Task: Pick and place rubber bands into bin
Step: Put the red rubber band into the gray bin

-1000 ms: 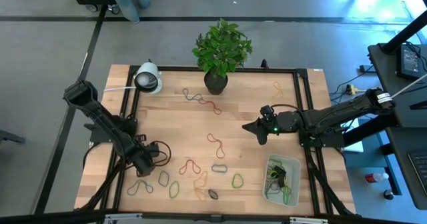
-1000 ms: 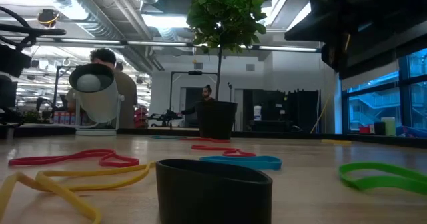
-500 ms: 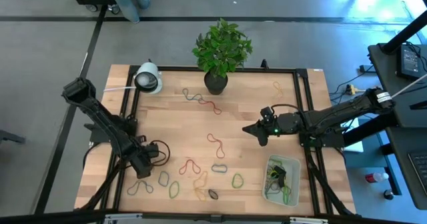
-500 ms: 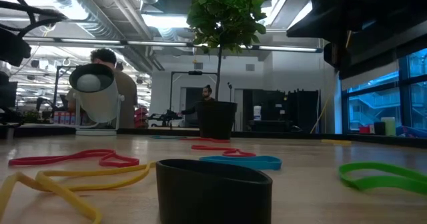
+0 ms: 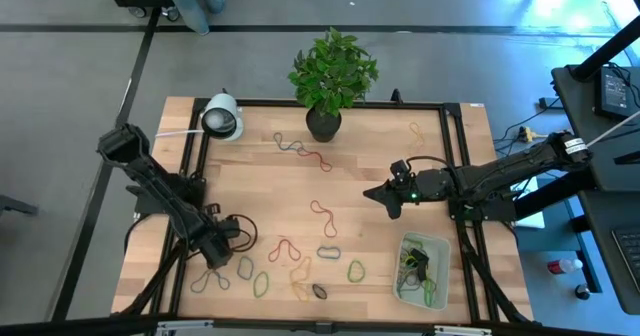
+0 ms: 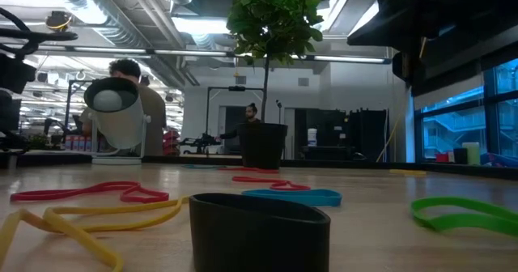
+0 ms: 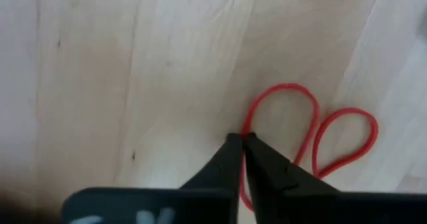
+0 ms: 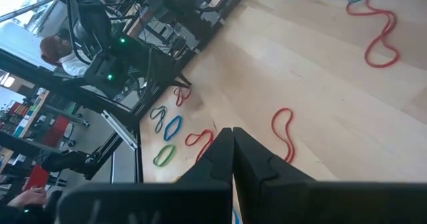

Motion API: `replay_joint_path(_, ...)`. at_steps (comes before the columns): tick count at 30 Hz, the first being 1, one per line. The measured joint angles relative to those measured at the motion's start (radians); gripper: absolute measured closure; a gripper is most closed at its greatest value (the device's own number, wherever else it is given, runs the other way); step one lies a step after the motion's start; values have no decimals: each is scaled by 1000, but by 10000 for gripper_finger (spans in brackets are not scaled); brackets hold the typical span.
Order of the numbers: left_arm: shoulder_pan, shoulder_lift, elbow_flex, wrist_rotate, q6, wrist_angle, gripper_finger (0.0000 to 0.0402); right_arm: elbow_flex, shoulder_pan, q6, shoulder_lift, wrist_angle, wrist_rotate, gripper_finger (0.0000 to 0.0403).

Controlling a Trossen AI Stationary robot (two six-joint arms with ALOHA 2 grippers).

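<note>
- The left gripper point(image 7: 241, 139), fingers pinched together, sits on a red rubber band point(image 7: 307, 134) at the bench's near-left.
- The bin point(image 5: 424, 269) lies far right of it, nearer the closed, empty right gripper point(image 5: 383, 193).

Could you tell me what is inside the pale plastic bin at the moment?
The bin holds a small tangle of rubber bands, green and dark ones. They overlap, so their count and anything beneath them cannot be seen.

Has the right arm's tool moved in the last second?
No. The right tool holds the same spot above the table, same gap from the bin.
</note>
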Motion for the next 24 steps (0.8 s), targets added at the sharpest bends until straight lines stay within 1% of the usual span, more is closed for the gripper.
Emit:
replay_joint_path(3, 8, -15, 49, -15, -27, -38, 398, 0, 0, 0, 0, -5, 0, 399)
replay_joint_path(7, 38, -34, 128, -48, -32, -127, 400, 0, 0, -13, 0, -6, 0, 399)
replay_joint_path(12, 87, -41, 251, -148, -40, -192, 400, 0, 0, -107, 0, -14, 0, 399)
replay_joint_path(16, 140, -41, 347, -246, -1, -187, 401, 0, 0, -137, 0, -14, 0, 399)
replay_joint_path(19, 185, -42, 417, -296, 34, -181, 400, 0, 0, -190, 0, -13, 0, 396)
replay_joint_path(24, 260, -43, 509, -347, 103, -150, 401, 7, 0, -284, 0, -4, -27, 361)
